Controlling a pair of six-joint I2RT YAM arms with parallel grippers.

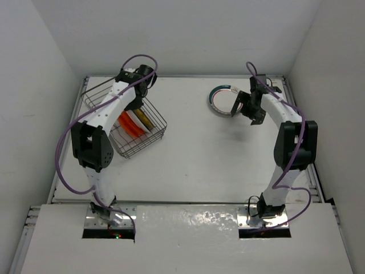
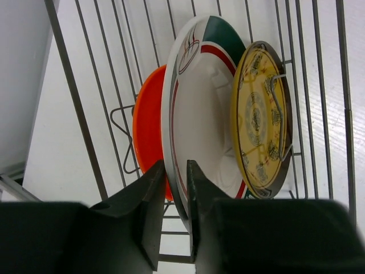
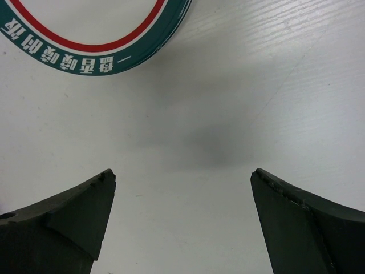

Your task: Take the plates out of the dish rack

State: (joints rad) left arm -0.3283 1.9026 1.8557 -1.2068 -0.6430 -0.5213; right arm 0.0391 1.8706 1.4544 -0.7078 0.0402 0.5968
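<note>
The grey wire dish rack (image 1: pixel 161 123) stands at the back left. Three plates stand on edge in it: an orange one (image 2: pixel 147 123), a white one with red and green marks (image 2: pixel 197 108), and a yellow patterned one (image 2: pixel 256 120). My left gripper (image 2: pixel 177 165) reaches down into the rack (image 2: pixel 91 131), its two fingers pinched on the white plate's rim, one on each face. Another plate with a teal and red rim (image 1: pixel 223 100) lies flat on the table. My right gripper (image 1: pixel 242 105) hovers beside it, open and holding nothing. In the right wrist view this plate (image 3: pixel 85 23) lies beyond that gripper (image 3: pixel 182 174).
The orange plate (image 1: pixel 128 123) and the yellow plate (image 1: pixel 144 117) flank the gripped one closely. Upright wire tines (image 2: pixel 279 108) hold the yellow plate. White walls enclose the table on the left, back and right.
</note>
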